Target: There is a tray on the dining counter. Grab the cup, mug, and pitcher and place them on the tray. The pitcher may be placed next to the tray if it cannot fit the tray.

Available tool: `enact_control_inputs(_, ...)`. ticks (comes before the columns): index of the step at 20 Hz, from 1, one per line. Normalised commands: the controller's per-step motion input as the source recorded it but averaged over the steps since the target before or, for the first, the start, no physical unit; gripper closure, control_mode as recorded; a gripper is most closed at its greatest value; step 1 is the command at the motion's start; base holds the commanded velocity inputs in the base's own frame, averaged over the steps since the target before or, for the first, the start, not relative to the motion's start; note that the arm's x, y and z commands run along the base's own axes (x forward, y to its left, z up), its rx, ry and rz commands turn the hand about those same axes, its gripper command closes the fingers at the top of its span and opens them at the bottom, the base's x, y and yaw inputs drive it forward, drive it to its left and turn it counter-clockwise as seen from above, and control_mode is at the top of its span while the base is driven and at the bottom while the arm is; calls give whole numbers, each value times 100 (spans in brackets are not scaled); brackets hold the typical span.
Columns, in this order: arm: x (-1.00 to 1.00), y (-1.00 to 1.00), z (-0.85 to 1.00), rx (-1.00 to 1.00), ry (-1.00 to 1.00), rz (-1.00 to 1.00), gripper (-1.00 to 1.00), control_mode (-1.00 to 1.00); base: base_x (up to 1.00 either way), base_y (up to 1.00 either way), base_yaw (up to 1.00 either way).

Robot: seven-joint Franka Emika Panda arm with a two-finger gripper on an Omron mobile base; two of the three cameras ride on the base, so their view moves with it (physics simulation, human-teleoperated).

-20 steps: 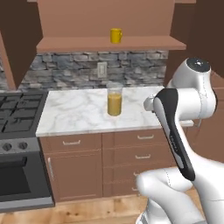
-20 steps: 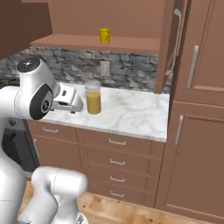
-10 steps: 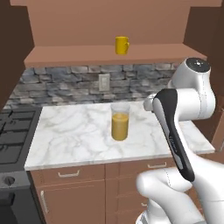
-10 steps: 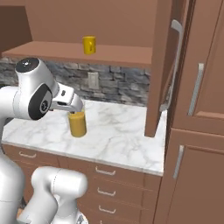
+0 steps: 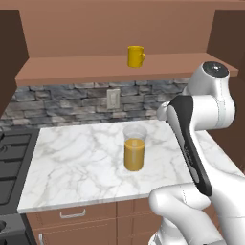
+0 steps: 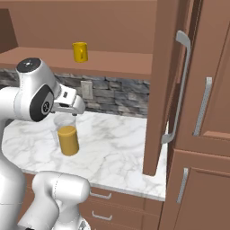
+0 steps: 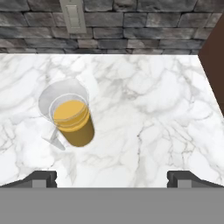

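Tall clear glass pitcher of orange juice stands mid marble counter, untouched. Gripper jaws spread wide, empty, above the front edge, probably for approach.

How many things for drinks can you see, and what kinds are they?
Pitcher: 1
Mug: 1
Total: 2
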Motion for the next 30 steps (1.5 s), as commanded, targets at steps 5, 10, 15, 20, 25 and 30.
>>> enact_control_inputs(5, 0, 0, 0, 0, 0, 0, -100, 100, 6, -2, -13)
enact_control_inputs(10, 0, 0, 0, 0, 0, 0, -100, 100, 12, 0, -16)
enact_control_inputs(15, 0, 0, 0, 0, 0, 0, -100, 100, 4, -2, -6)
enact_control_inputs(20, 0, -1, 0, 0, 0, 0, -100, -100, 0, -2, 0)
enact_control_inputs(25, 0, -1, 18, 1, -8, 5, -100, -100, 0, 0, 0)
enact_control_inputs(30, -2, 0, 28, 1, -28, 13, -100, -100, 0, 0, 0)
